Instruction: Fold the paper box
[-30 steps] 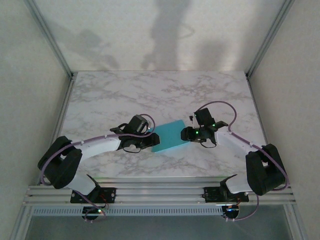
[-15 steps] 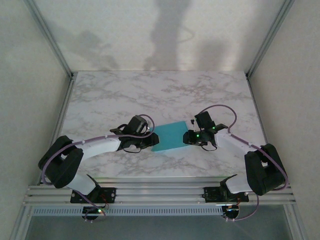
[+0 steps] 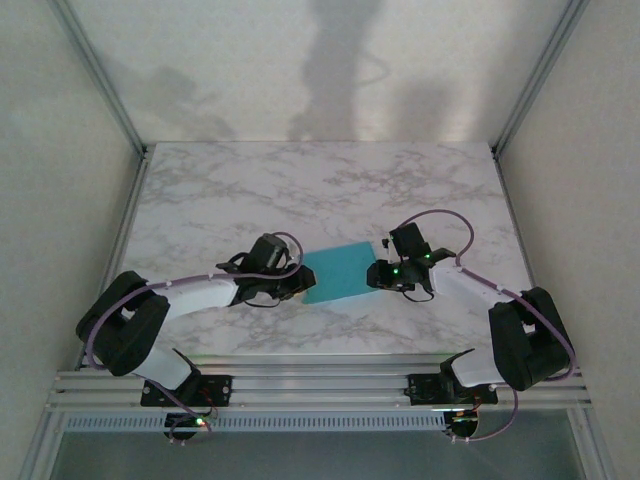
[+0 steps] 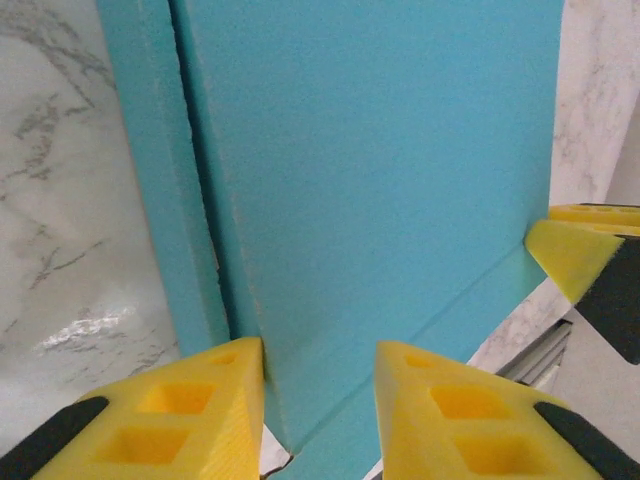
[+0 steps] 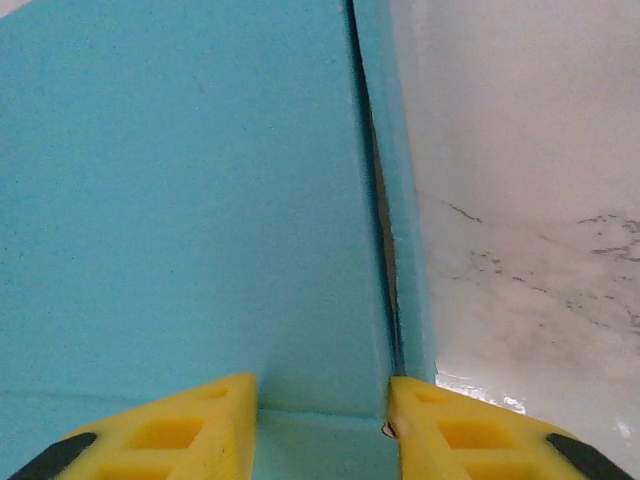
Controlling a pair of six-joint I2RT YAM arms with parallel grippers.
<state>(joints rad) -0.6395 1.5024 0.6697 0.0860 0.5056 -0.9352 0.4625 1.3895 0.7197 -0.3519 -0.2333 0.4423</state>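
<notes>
Turquoise thin-cardboard paper box (image 3: 338,272) lies flat on the white-marbled desk (image 3: 250,190), mid-width and toward the near side, between the two arms.

Left end effector (image 3: 298,284) sits at the box's left end. Right end effector (image 3: 373,272) sits at its right end, opposite.

Left wrist view: yellow fingers stand apart, partly closed. The box's broad turquoise panel (image 4: 380,180) runs away from the gap between them. A narrow turquoise side flap (image 4: 150,170) lies along the panel's left, a dark slit dividing the two. The left finger tip meets the panel right by that slit. A yellow finger of the other arm (image 4: 565,255) shows at the panel's far right corner.

Right wrist view: fingers likewise apart, partly closed, over the box's end. Panel (image 5: 180,200) ahead, narrow flap (image 5: 405,200) to its right, dark slit between. Marble beyond the flap.
</notes>
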